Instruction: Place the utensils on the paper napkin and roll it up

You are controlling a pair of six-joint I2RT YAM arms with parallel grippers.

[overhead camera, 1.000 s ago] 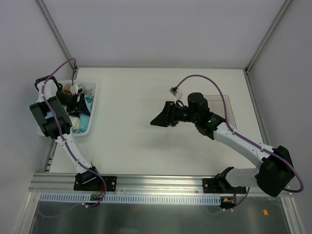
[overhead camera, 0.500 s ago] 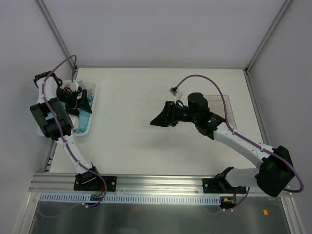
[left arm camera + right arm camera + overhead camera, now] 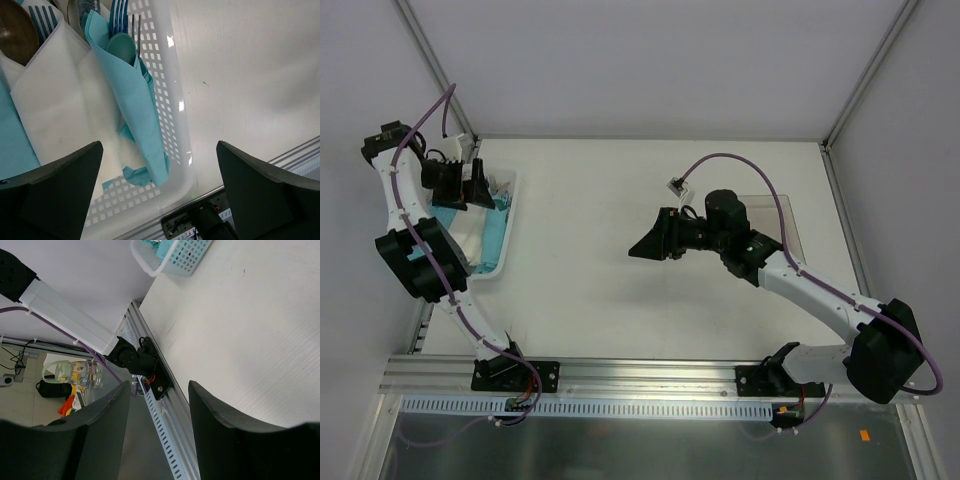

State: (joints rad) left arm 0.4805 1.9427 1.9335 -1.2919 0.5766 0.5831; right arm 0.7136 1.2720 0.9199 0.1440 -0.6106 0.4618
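The left gripper (image 3: pixel 157 195) has opened wide and lifted off the teal roll (image 3: pixel 137 100) in the basket (image 3: pixel 172 130), carrying nothing; the right gripper (image 3: pixel 159 410) waits open, empty.

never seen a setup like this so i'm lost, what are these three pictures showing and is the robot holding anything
These are two robot arms bolted at the near edge of a table, each ending in a two-finger gripper. The wide picture looks down from above; the other two come from cameras on the wrists, so the dark shapes at the bottom are fingers. The left gripper hangs open over a white basket holding a teal napkin roll with a fork and spoon, beside a white napkin bundle. The right gripper is open above the table, holding nothing.
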